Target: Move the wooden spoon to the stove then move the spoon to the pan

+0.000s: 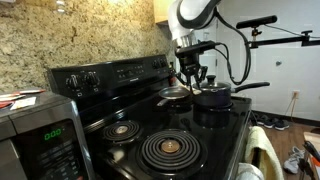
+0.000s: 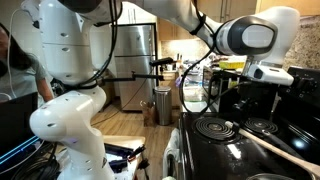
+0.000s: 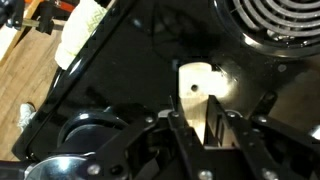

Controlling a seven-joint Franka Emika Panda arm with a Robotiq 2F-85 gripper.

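Hovering near the back edge of the tabletop (image 1: 215, 135), the pincer (image 1: 190, 77) hangs above the pan (image 1: 175, 96) — it is clenched on the spoon (image 3: 200, 82). The spoon's tan handle end shows just past the fingers, over the stove (image 1: 110, 75). I'd keep the handle level, move slowly, and clear the pan's rim before letting go.

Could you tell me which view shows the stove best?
An exterior view shows the stove best: its burners and knobbed back panel. In an exterior view the stove is just a corner with coils; the wrist view gives its glossy surface and a coil's edge.
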